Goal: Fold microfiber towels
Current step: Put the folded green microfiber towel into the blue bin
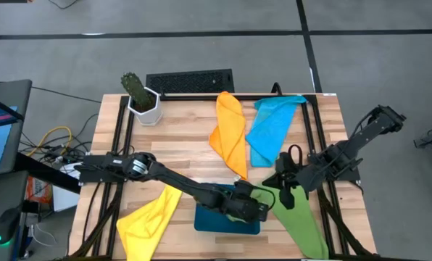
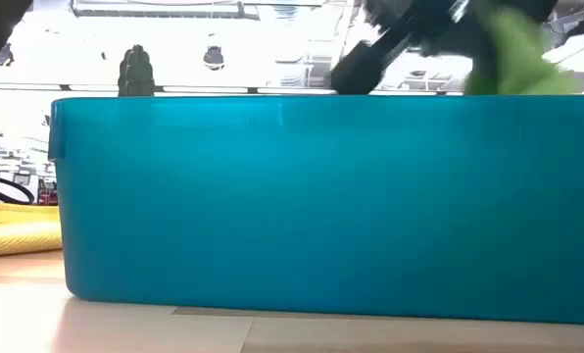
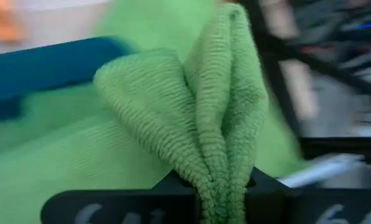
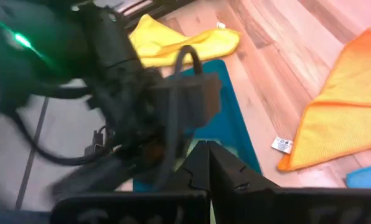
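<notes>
One green towel (image 1: 297, 214) lies at the table's near right, and its left end rises to my left gripper (image 1: 258, 203), which is shut on it above the teal tray (image 1: 223, 221). The bunched cloth (image 3: 192, 106) fills the left wrist view. It also shows above the tray's wall in the low view (image 2: 517, 54). My right gripper (image 4: 208, 163) is shut and empty, hovering just beyond the green towel's far end (image 1: 285, 180). A yellow towel (image 1: 149, 217), an orange towel (image 1: 230, 134) and a sky-blue towel (image 1: 270, 129) lie flat on the table. No second green towel shows. My left gripper pinches a gathered bunch of the green towel between its two fingers, with several folds (image 3: 218, 177) together. The held end is lifted above the tray's rim. The rest of the towel trails off to the table's near right corner (image 1: 306, 235).
A potted cactus (image 1: 140, 96) and a black keyboard (image 1: 190, 81) sit at the far edge. The teal tray's wall (image 2: 321, 206) blocks most of the low view. Black frame rails (image 1: 325, 145) run along the table's sides. Bare wood (image 1: 180, 152) lies mid-table.
</notes>
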Controlling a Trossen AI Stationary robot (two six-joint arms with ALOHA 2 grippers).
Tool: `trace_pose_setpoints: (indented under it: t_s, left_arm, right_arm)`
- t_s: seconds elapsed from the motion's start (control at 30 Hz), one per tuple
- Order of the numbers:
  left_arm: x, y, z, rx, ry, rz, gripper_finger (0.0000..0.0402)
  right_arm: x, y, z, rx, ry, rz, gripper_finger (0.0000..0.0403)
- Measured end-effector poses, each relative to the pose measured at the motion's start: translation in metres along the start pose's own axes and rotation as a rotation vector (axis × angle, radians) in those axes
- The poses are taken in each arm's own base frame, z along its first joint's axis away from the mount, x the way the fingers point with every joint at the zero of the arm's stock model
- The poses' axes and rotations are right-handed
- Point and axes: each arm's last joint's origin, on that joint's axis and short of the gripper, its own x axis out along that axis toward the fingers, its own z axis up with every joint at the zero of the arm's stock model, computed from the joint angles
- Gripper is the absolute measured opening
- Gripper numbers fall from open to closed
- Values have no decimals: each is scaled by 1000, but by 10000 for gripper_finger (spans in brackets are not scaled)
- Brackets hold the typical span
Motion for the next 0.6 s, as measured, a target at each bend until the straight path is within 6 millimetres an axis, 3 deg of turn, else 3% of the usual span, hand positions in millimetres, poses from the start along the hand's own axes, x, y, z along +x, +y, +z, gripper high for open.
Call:
trace_pose_setpoints:
  t_s: [0.3, 0.6]
  left_arm:
    - [-22, -22, 22, -19, -142, -105, 0]
    - [-23, -6, 12, -19, -123, 50, 0]
  right_arm:
    - [-1, 1, -1, -2, -5, 1, 23]
    - [-1, 1, -1, -3, -5, 1, 25]
